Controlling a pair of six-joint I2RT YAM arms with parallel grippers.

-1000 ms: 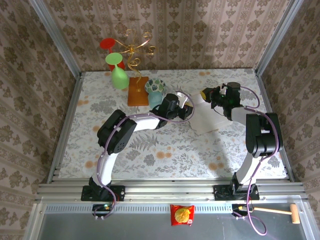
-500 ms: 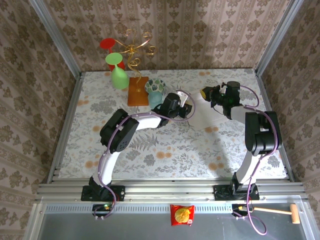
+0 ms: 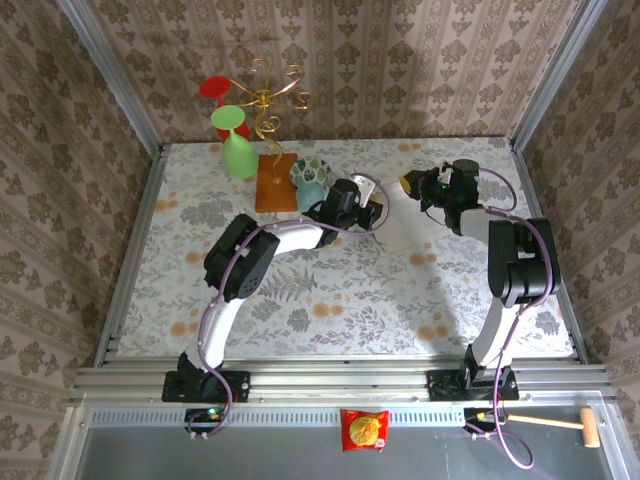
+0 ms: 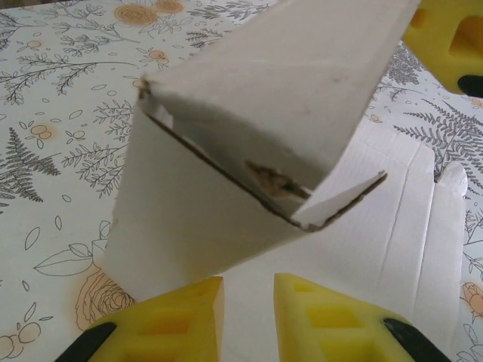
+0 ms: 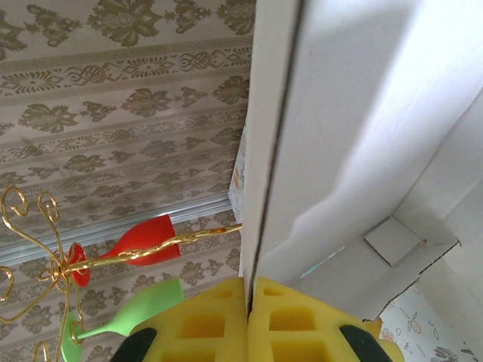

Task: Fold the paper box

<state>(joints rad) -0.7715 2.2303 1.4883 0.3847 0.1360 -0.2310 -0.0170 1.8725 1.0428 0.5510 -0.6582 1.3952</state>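
Note:
The paper box, pale white cardboard, sits at mid-table between both grippers. My left gripper reaches it from the left. In the left wrist view a flap of the paper box stands raised and tilted over the flat sheet. Its lower edge ends just above the left gripper, whose yellow fingers stand a little apart with only the flat sheet seen through the gap. My right gripper holds the box's back side. There the right gripper is shut on an upright panel edge of the paper box.
A gold wire stand carries a red glass and a green glass at the back left. Beside it are a brown board and a teal cup. A snack pack and a hammer lie below the table edge.
The left gripper has shifted slightly, and the right has hardly moved. The box's flap has risen, and the left jaws have narrowed slightly.

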